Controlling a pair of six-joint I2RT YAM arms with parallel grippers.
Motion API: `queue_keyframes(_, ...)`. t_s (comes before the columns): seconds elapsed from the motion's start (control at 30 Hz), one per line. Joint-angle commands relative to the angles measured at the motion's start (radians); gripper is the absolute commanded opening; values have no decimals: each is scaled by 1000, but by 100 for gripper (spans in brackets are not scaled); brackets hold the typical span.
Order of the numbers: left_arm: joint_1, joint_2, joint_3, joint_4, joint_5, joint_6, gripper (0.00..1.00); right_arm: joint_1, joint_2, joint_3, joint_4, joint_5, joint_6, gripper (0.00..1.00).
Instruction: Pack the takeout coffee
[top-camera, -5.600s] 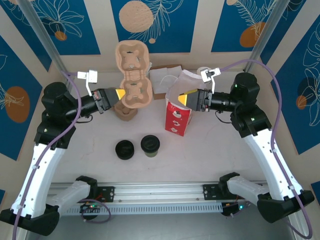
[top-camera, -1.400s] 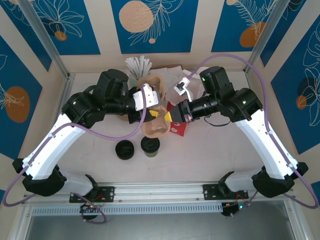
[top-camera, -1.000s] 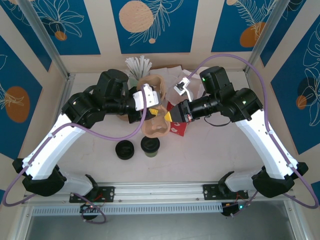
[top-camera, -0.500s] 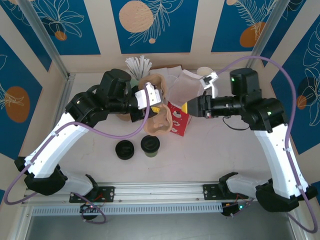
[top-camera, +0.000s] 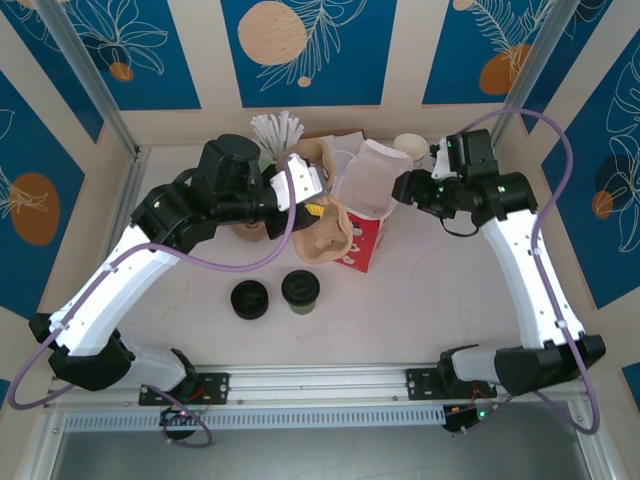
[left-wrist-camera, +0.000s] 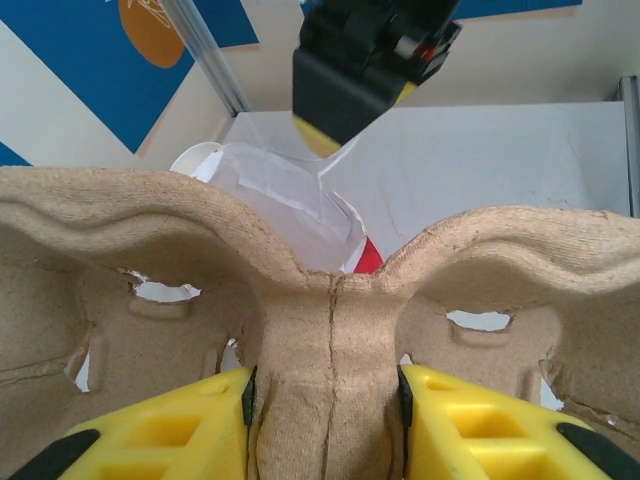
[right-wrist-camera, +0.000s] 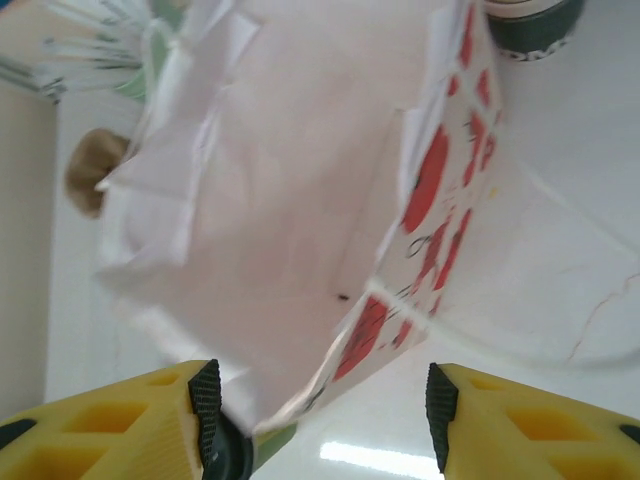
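Observation:
The takeout coffee (top-camera: 300, 290), a short olive-green cup with a black lid, stands on the table in front of the red bag (top-camera: 362, 242). In the right wrist view a dark green cup (right-wrist-camera: 525, 28) shows at the top edge. My left gripper (top-camera: 308, 205) is shut on the middle ridge of a brown pulp cup carrier (top-camera: 326, 236), held tilted against the bag's left side. The left wrist view has the carrier (left-wrist-camera: 330, 330) pinched in the gripper (left-wrist-camera: 325, 405). My right gripper (top-camera: 402, 188) is open just right of the bag's mouth. The bag's (right-wrist-camera: 300, 180) rim is clear of the gripper (right-wrist-camera: 320, 400).
A low black round piece (top-camera: 249, 299) lies left of the coffee. White straws (top-camera: 275, 130) and a white cup (top-camera: 410, 145) stand at the back. A dark round thing with a green edge (right-wrist-camera: 235, 455) sits by my right gripper's left finger; what it is I cannot tell.
My right arm has drawn back to the right and turned, leaving the bag's mouth standing wide. The left arm has tipped the carrier further toward the bag.

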Motion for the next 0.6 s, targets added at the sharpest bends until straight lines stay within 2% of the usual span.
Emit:
queue_keyframes(0.0, -8, 17, 1, 46, 20, -42, 38, -13, 27, -11, 65, 54, -16, 59)
queue_keyframes(0.37, -7, 57, 33, 77, 32, -68, 36, -26, 114, -28, 107, 20, -11, 58)
queue_keyframes(0.57, -7, 72, 38, 111, 84, -100, 36, -26, 143, -48, 119, -23, -9, 50)
